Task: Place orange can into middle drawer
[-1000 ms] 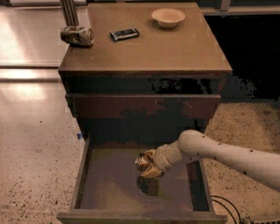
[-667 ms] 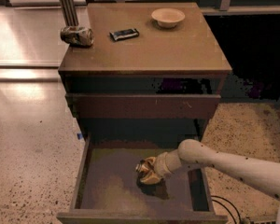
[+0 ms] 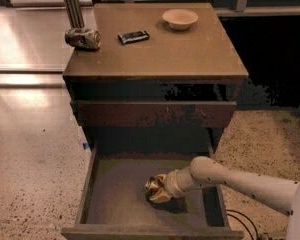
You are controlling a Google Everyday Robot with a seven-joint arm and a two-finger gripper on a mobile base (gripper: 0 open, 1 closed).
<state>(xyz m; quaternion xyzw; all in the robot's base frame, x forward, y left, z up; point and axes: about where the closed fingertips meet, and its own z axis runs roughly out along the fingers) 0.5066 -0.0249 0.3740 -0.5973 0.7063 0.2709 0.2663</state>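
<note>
Lowered since a second ago: end effector sits near the floor of the open middle drawer, right of centre, letting go of the orange can. I cannot tell whether the can touches the floor; its label is half covered, and the arm runs off the right edge.

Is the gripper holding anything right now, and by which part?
The gripper is letting go of the orange can low inside the middle drawer; where on the can it gripped cannot be told.
</note>
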